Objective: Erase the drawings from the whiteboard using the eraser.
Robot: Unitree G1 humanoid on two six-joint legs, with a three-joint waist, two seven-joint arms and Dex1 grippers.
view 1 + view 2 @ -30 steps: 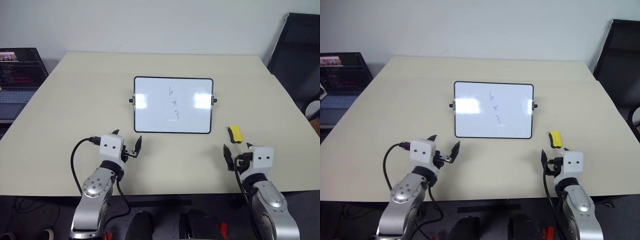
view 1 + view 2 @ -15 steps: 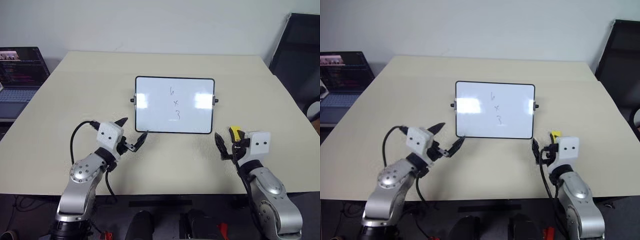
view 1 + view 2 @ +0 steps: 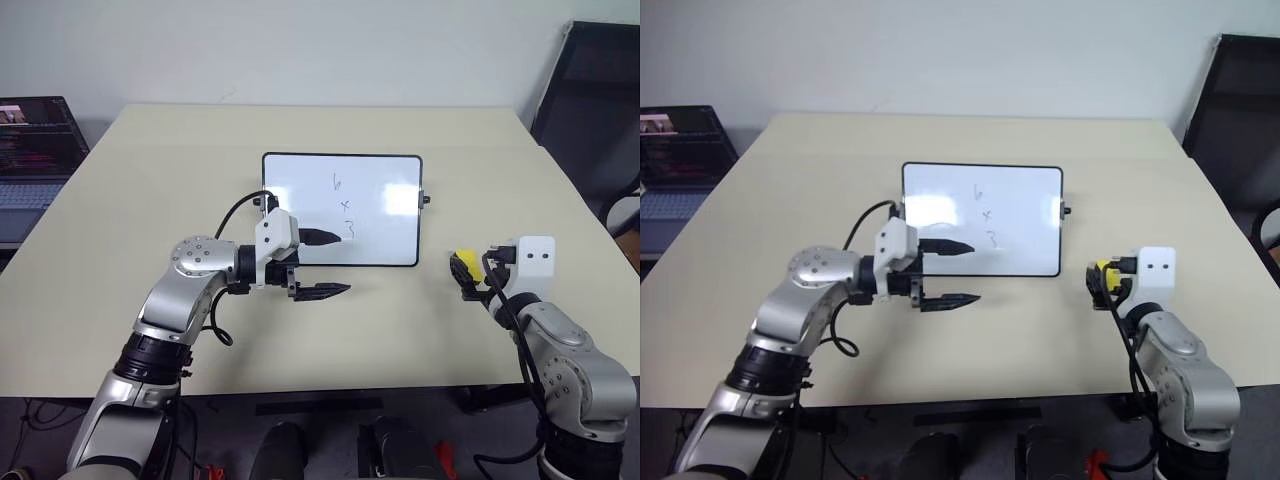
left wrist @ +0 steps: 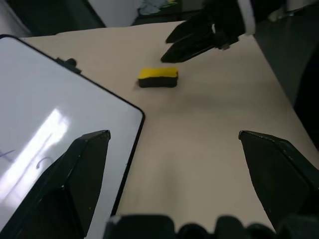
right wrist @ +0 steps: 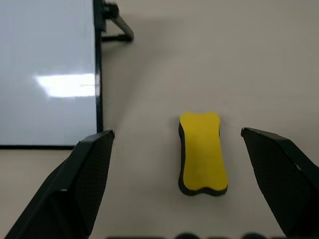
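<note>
The whiteboard (image 3: 300, 190) stands propped up mid-table, black-framed, with the drawings (image 3: 343, 206) in a short column near its middle. The yellow eraser (image 3: 467, 264) with its dark underside rests on the table off the board's near right corner, also clear in the right wrist view (image 5: 202, 152). My right gripper (image 5: 177, 133) hovers open just at the eraser, its fingers spread either side of it without touching. My left gripper (image 3: 335, 264) is open and points sideways along the board's near edge, one finger over the board, the other over bare table.
A laptop (image 3: 35, 140) sits off the table's left side. A black chair (image 3: 590, 110) stands at the far right. The beige table (image 3: 150, 200) has open surface left of the board and along its near edge.
My left arm has swung up and rightward, turning its gripper to point across the board's near edge. My right gripper has moved forward to the eraser. Both stay open.
</note>
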